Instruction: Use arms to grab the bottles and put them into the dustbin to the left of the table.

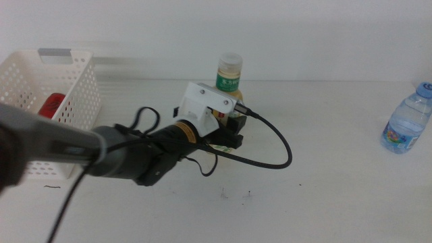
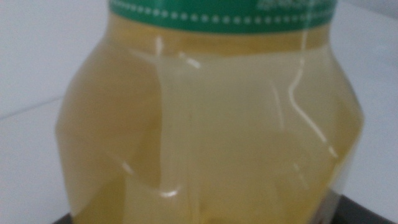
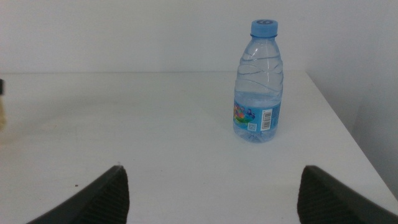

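At mid-table, left gripper (image 1: 231, 133) around upright tea bottle (image 1: 228, 74), closure impossible to tell: grasp step in hand, lift and carry to dustbin (image 1: 81, 94) holding can (image 1: 51, 104) next; right gripper (image 3: 211, 193) open, facing water bottle (image 3: 259, 84).

A plain wall (image 1: 324, 34) is seen behind the worktop (image 1: 337, 196), spanning the full width of the middle view. It is greyish-white, with a soft darker band just above the worktop's far edge. In the right wrist view a pale grey surface (image 3: 379, 93) is shown beyond the worktop's side edge; whether it is floor or wall cannot be told.
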`<state>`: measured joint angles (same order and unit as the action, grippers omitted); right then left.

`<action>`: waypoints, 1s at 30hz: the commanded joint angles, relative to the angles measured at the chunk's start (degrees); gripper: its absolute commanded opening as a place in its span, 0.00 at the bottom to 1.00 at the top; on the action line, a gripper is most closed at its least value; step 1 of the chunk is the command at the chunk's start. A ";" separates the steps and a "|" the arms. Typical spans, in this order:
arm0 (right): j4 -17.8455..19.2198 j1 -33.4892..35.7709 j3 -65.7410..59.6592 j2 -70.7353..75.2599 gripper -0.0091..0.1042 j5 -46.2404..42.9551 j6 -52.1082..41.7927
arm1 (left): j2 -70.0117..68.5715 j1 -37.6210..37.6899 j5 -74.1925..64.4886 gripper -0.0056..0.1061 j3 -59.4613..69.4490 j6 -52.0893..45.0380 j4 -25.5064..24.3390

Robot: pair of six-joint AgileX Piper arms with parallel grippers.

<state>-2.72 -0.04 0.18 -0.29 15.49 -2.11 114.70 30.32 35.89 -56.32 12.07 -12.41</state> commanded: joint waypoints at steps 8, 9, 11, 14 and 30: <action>0.47 -0.55 -0.18 0.29 0.83 -0.48 -0.32 | -16.36 0.00 -13.83 0.22 3.10 2.34 -2.89; 0.47 -0.55 -0.18 0.29 0.83 -0.48 -0.32 | -18.03 0.00 -15.80 0.22 3.10 3.06 -3.99; 0.47 -0.55 -0.18 0.29 0.83 -0.48 -0.32 | -21.17 0.00 -19.92 0.22 3.10 4.25 -6.70; 0.47 -0.55 -0.18 0.29 0.83 -0.48 -0.32 | -26.33 0.00 -25.22 0.22 3.10 8.50 -9.16; 0.47 -0.55 -0.18 0.29 0.83 -0.48 -0.32 | -37.59 -1.33 -56.48 0.22 -7.97 5.51 -4.51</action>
<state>-2.72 -0.04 0.18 -0.29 15.49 -2.11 78.68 29.38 -21.97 -61.75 19.16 -17.95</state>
